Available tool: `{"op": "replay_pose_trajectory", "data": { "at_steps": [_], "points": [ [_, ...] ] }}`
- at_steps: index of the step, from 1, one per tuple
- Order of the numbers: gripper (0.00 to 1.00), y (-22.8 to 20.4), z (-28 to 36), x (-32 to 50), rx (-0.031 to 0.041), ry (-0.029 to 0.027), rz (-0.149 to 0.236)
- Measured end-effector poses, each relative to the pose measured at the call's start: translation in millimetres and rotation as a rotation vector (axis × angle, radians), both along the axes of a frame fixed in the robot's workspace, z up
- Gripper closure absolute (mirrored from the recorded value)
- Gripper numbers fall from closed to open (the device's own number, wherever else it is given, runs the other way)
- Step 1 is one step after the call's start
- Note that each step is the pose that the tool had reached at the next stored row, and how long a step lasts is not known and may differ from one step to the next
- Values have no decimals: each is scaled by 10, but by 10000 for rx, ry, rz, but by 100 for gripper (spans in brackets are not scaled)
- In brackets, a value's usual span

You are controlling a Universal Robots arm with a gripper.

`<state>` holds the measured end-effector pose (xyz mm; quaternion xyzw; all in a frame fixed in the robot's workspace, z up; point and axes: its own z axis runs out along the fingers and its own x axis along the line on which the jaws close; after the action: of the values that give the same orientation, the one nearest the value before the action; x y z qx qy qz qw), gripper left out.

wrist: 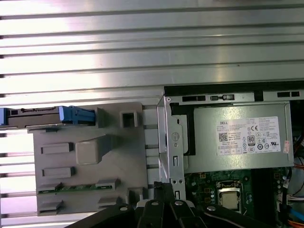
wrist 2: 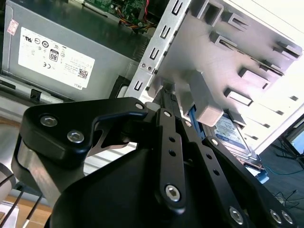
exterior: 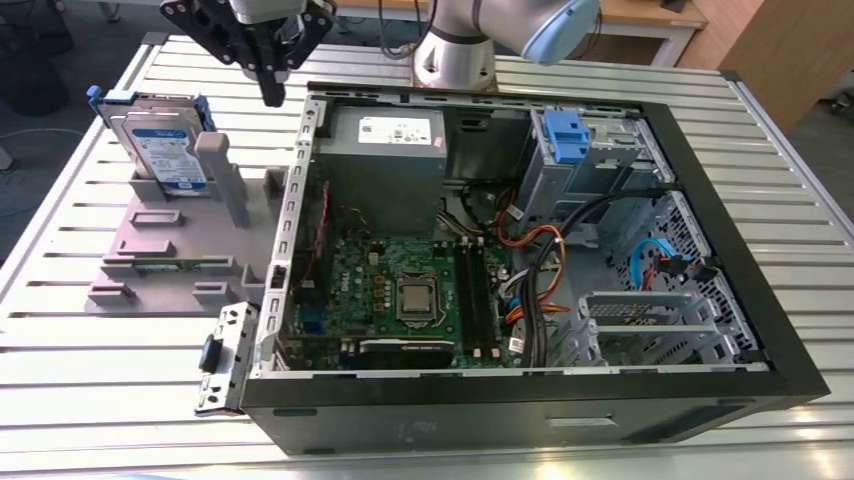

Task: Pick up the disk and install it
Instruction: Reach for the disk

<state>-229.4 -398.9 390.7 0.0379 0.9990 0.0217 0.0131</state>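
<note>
The claw hangs in the air over the far corner of the open computer case, above the gap between the case's side wall and the grey stand. Its two fingers are pressed together with nothing between them, and they touch nothing.

The disk stands upright on edge in the far end of the stand, its printed label facing outward and its blue bracket showing at the top corners. It sits lower than the claw and toward the exterior view's left of it, near but clearly apart. In the first wrist view the disk appears edge-on at the end of the stand, well off from the closed claw. In the second wrist view the disk shows just past the black finger links.

The stand rests on a slatted metal table, just beside the case. Inside the case, the grey power supply lies closest to the claw, and a silver drive cage with a blue tab sits beside it.
</note>
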Motion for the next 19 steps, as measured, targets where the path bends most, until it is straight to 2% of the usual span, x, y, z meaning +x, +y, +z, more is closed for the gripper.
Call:
{"op": "replay_pose_trajectory", "data": {
  "at_steps": [1,19],
  "points": [
    [89,0,-9,-75,0,0,0],
    [89,0,-12,-149,0,0,0]
  ]
}}
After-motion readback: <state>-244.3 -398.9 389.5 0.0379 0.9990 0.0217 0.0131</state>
